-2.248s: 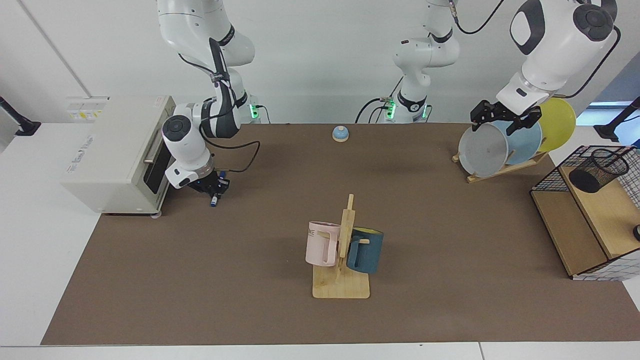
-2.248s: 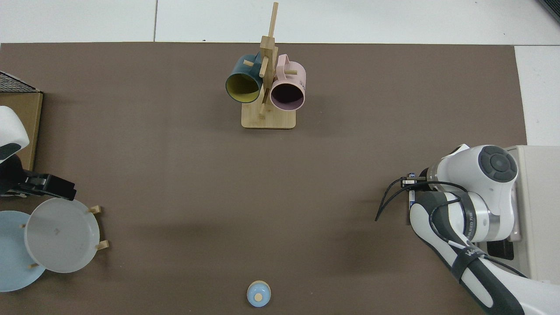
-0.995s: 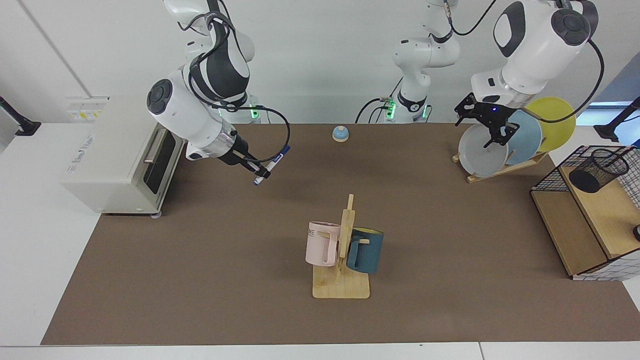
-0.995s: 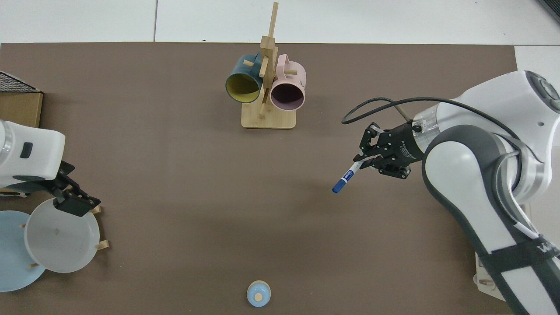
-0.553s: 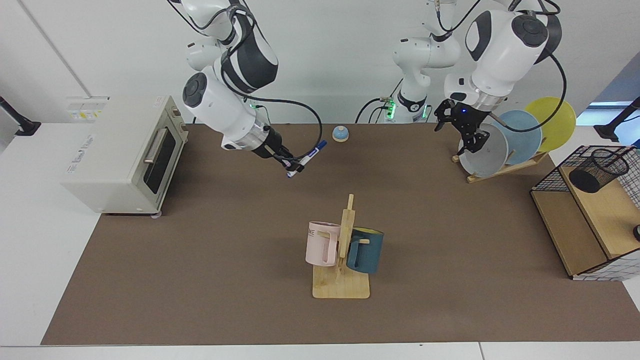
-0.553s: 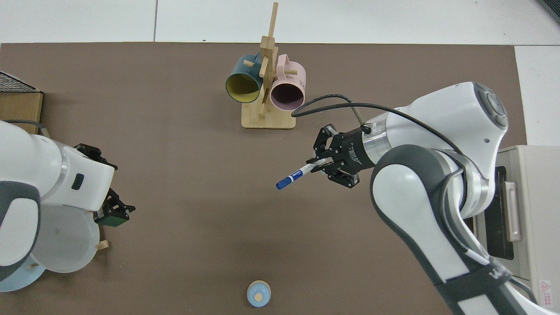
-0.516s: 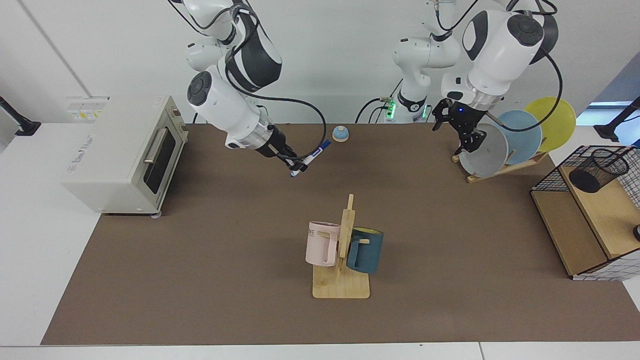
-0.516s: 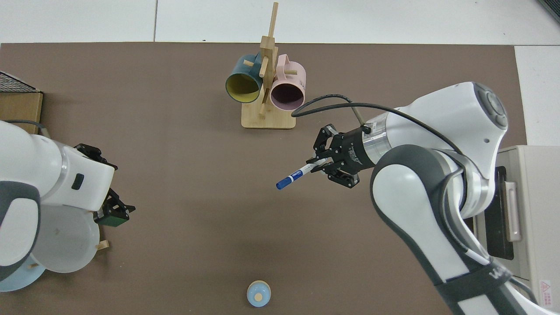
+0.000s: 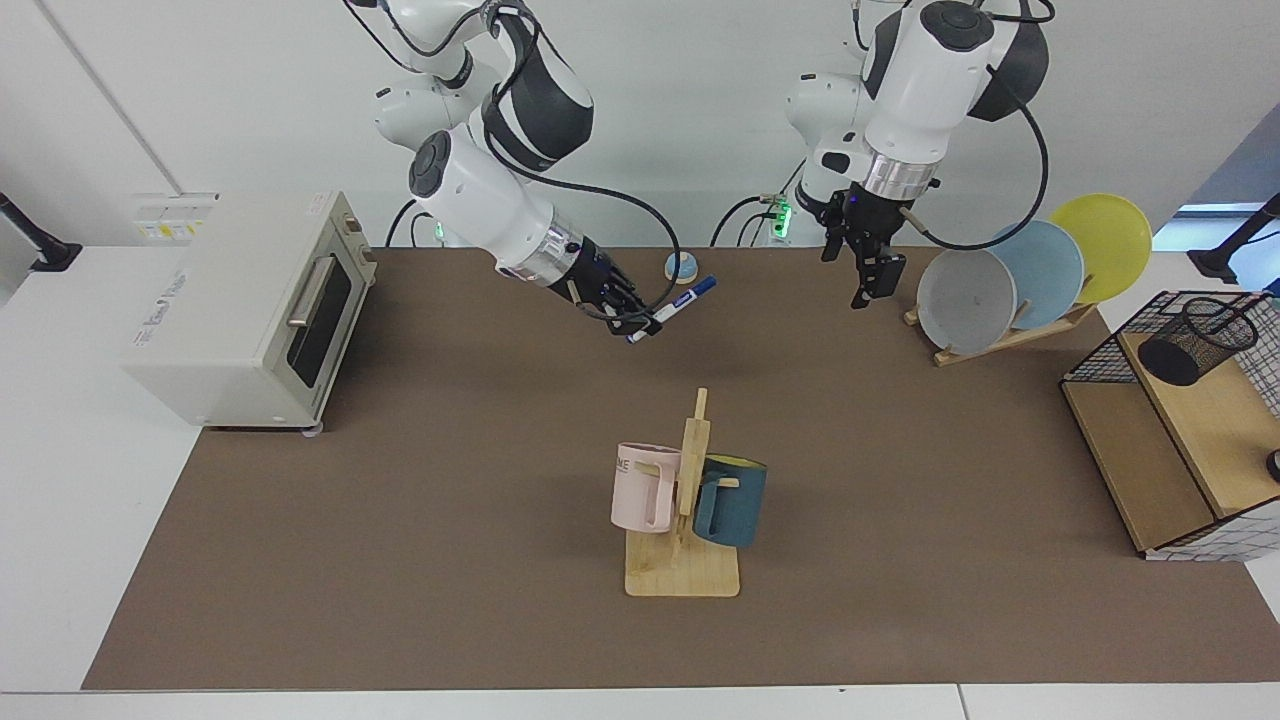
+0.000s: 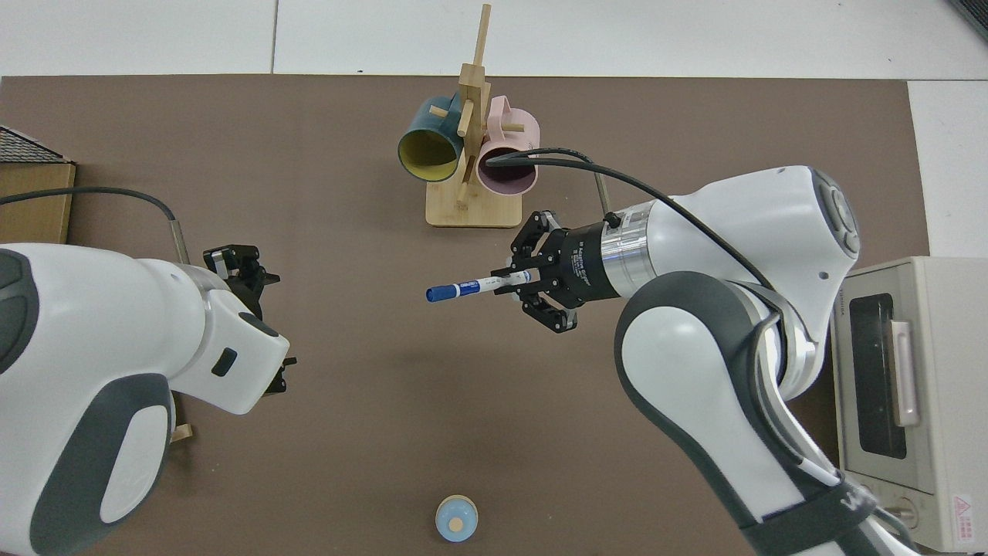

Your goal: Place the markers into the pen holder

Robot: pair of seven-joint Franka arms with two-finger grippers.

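My right gripper (image 9: 640, 324) is shut on the white end of the marker (image 9: 676, 303), holding it in the air above the back middle of the brown mat. The marker's blue cap points away from the hand towards my left arm. From above, the marker (image 10: 467, 289) lies nearly level, sticking out of the right gripper (image 10: 519, 284). My left gripper (image 9: 872, 288) hangs open and empty, fingers down, just left of the plate rack; it is also in the top view (image 10: 245, 266). The pen holder (image 9: 1197, 340), a black mesh cup, stands on the wooden shelf at the far right.
A wooden mug tree (image 9: 684, 560) with a pink mug (image 9: 642, 487) and a teal mug (image 9: 732, 500) stands mid-mat. A toaster oven (image 9: 240, 300) sits at the left, a plate rack (image 9: 1010, 285) and a wire-grid rack (image 9: 1100, 355) at the right. A blue bell (image 9: 680, 266) sits at the back.
My right arm lifted the marker from beside the oven and carried it towards the middle. My left arm swung from the plates towards the middle, fingers now pointing down.
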